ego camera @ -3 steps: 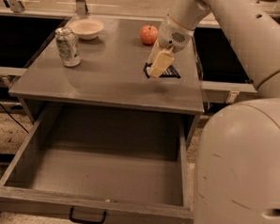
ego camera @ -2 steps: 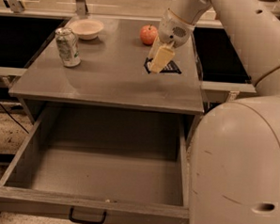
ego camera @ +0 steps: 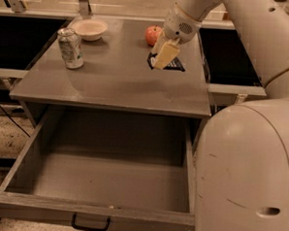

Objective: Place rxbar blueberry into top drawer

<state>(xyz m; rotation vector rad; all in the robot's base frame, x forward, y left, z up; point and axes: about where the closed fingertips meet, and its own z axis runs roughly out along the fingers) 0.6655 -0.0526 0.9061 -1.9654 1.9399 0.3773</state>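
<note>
The hand (ego camera: 162, 60) grips the rxbar blueberry (ego camera: 175, 65), which is held up, lengthwise roughly left-right, off the worktop (ego camera: 117, 82) beside the apple (ego camera: 152, 34), the open top drawer (ego camera: 91, 214) well nearer.

arm (ego camera: 255, 31) stretched forward, gripper (ego camera: 165, 54) pointing down ahead

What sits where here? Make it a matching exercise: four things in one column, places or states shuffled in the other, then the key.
1. soda can
2. apple
3. top drawer
4. gripper

A. pulled open below the tabletop
B. holding the rxbar blueberry
C. upright, in front of the bowl
D. red, at the tabletop's rear

Pairs: 1-C, 2-D, 3-A, 4-B
</note>
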